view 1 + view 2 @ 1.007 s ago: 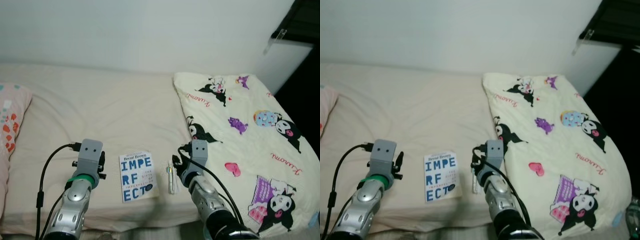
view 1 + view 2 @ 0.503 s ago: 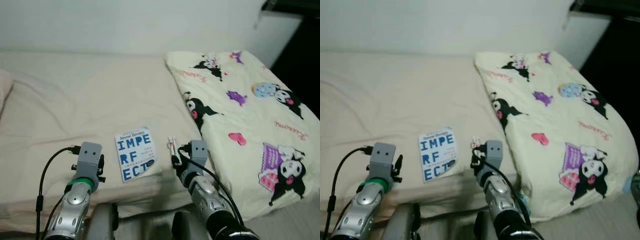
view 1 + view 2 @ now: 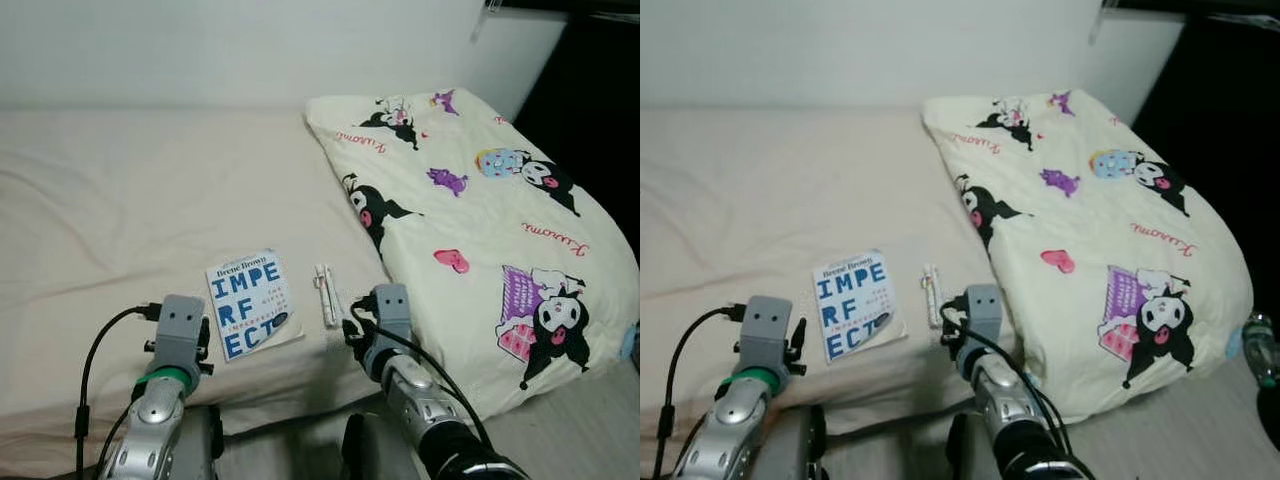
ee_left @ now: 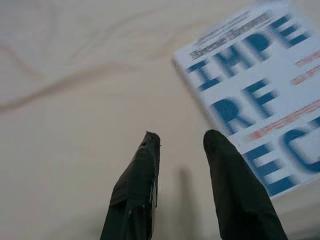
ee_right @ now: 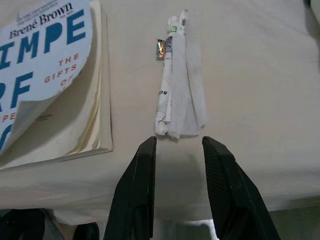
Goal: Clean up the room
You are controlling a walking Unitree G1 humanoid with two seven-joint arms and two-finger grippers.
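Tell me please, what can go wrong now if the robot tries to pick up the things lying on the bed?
The white wrapper is thin and flat on the soft sheet, so the open right gripper may pinch fabric instead. The book lies close beside the wrapper with its cover corner curled up, so the fingers could catch it. The book also lies near the bed edge, and the open left gripper could push it off.

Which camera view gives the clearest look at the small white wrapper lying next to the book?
The right wrist view: the white wrapper lies close and sharp just ahead of the open right pincer, its folds and printing visible. Both eye views show it as a thin white strip between the book and the cartoon-print quilt.
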